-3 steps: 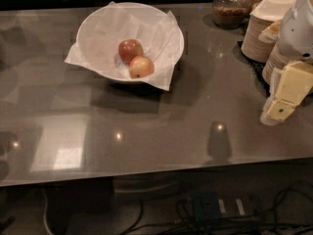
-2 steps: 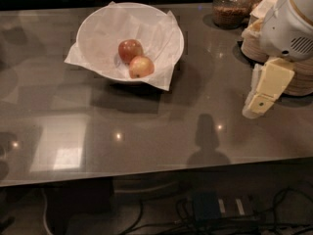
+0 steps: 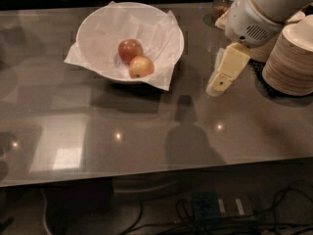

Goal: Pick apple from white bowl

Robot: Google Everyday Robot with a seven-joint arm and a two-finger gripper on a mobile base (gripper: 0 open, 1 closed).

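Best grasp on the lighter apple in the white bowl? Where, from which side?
Take the apple across its round middle, likely from straight above: the white bowl has deep walls blocking side entry, and the red apple crowds its far-left side. The end effector hangs right of the bowl.

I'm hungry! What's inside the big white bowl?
Two apples lie on crinkled white paper in the white bowl: the paler apple in front, touching a darker red apple. The paper hides the bowl's bottom. The gripper hangs right of the bowl, above the table.
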